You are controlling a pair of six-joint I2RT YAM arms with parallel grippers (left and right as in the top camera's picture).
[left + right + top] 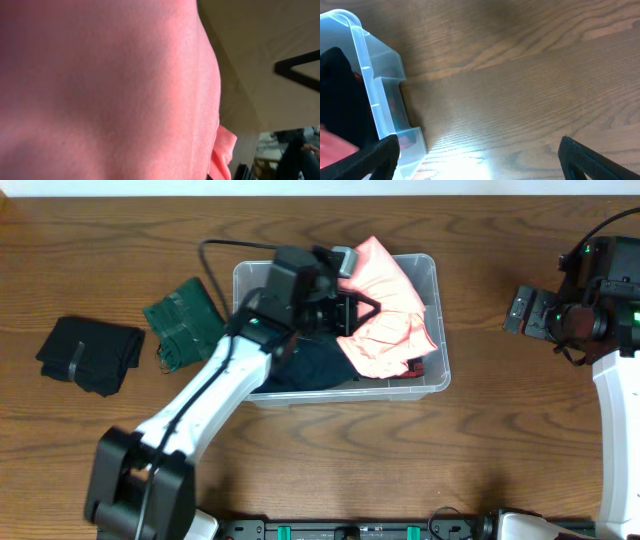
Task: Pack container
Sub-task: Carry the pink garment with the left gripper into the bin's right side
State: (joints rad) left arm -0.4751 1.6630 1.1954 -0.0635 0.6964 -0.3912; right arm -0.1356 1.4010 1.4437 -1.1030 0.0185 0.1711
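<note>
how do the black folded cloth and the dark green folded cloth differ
The black folded cloth lies far from the clear plastic bin; the dark green folded cloth lies close beside its left wall. The black one spreads wider than the green. Both rest on the wooden table, outside the bin.

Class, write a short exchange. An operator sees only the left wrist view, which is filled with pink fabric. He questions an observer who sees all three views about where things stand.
Operator: All I see is pink fabric. Where is my arm?
Observer: The left gripper is above the container, holding a pink garment over its right part.
Operator: Is anything lying outside the container?
Observer: Yes. A green cloth and a black cloth lie on the table to its left.
Operator: And the other arm?
Observer: The right gripper is open and empty, over bare table to the right of the container.
</note>
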